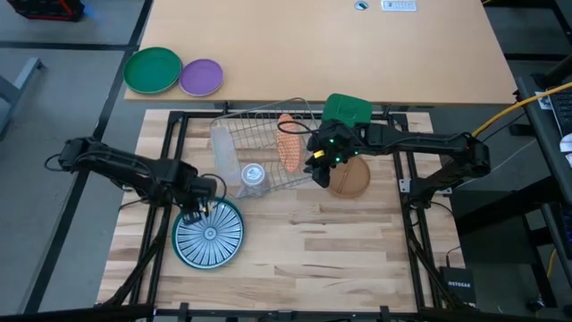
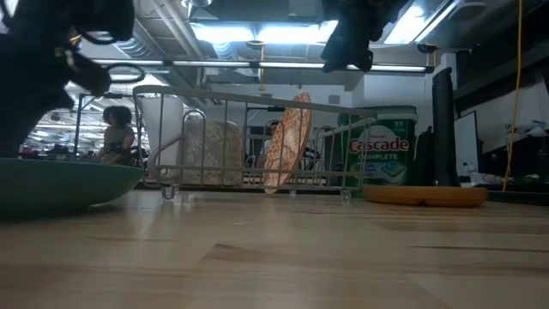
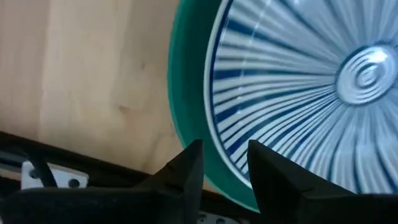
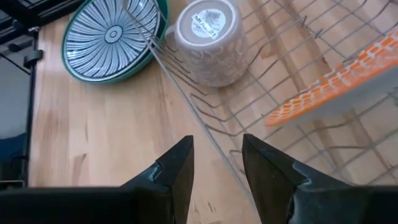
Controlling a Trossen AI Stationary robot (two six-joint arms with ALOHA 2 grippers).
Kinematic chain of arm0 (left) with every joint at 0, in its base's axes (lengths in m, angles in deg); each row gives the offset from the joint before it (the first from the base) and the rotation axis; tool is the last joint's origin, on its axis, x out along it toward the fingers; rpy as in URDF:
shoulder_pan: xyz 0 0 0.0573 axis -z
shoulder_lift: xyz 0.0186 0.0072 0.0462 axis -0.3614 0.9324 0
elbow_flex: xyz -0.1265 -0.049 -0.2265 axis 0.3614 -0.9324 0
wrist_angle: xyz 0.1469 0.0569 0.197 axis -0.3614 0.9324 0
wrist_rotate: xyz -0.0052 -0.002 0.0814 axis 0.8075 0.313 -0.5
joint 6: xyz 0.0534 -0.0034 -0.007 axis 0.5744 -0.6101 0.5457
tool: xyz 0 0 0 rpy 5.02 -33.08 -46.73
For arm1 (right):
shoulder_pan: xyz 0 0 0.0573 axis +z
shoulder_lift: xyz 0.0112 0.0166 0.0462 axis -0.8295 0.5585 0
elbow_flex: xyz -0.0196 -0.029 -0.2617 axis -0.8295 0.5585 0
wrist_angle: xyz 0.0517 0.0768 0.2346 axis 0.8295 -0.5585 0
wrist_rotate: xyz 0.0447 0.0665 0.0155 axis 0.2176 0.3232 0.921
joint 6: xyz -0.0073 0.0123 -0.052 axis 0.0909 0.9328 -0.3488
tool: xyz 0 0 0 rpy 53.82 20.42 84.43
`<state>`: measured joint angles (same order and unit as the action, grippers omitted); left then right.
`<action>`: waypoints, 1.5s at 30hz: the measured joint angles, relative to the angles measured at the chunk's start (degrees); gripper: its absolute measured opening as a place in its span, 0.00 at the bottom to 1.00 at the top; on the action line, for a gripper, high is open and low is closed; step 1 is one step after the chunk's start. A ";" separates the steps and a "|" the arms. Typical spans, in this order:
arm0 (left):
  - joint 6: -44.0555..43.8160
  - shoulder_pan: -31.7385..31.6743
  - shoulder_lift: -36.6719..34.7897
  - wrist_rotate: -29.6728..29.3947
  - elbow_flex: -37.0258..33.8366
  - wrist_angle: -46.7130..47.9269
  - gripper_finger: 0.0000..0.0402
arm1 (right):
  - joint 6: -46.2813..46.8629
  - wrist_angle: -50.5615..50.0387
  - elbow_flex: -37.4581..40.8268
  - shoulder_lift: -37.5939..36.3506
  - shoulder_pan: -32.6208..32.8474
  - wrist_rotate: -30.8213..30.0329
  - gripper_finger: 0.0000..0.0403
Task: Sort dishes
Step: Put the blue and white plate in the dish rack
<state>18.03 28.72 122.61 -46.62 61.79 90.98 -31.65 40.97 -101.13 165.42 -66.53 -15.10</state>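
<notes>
A teal-and-white striped plate [image 1: 209, 234] lies inside a larger solid teal plate [image 3: 186, 93] near the table's front left. My left gripper [image 3: 225, 152] points down over their far-left rim, open, with one finger on each side of the rim and above it. An orange speckled plate [image 1: 289, 148] stands on edge in the wire dish rack [image 1: 268, 134]. A brown plate [image 1: 349, 179] lies flat on the table right of the rack. My right gripper [image 4: 217, 146] hovers open over the rack's near right corner, with nothing between its fingers.
The rack also holds an upside-down patterned cup [image 4: 208, 40] and a pale dish [image 1: 223, 148]. A green canister [image 1: 347, 109] stands behind the rack. Bright-green [image 1: 152, 70] and purple [image 1: 201, 77] plates lie on the far table. Bare wood stretches along the table's near right.
</notes>
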 joint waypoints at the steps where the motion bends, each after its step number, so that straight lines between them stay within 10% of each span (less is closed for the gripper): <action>1: -0.63 0.64 -0.05 0.00 -0.84 -0.83 0.27 | -0.03 0.13 0.00 0.00 0.00 -0.35 0.35; 24: -9.00 4.89 -0.79 1.35 -7.24 -14.27 0.24 | -0.23 -0.05 0.00 0.02 1.11 -1.86 0.35; 45: -13.19 11.29 2.87 1.39 -7.20 -24.36 0.24 | -17.21 12.96 0.00 9.04 20.72 -3.86 0.35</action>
<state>4.84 40.01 125.48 -45.24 54.59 66.62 -48.86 53.93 -101.13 174.46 -45.81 -18.96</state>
